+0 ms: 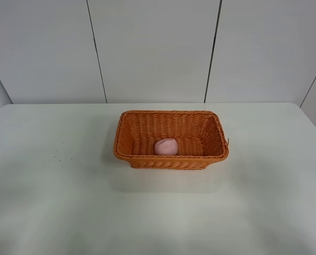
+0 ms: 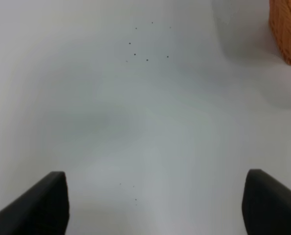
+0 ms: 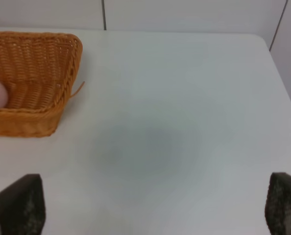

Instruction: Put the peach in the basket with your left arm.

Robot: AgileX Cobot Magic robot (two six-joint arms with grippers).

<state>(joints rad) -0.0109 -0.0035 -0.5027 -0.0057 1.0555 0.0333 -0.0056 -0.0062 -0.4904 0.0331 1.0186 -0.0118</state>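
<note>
The peach (image 1: 166,146) lies inside the wicker basket (image 1: 127,133), against its near wall — a job that looks done. The left gripper (image 2: 155,205) hangs over bare white surface (image 1: 51,186), fingers (image 2: 37,203) spread wide and empty, with the basket's corner ahead and to one side. The right gripper (image 3: 155,208) is likewise splayed and empty, the basket well apart from it. No brand, label or writing is readable anywhere.

woven wicker basket (image 1: 171,158) — matte peach (image 1: 166,146)
</note>
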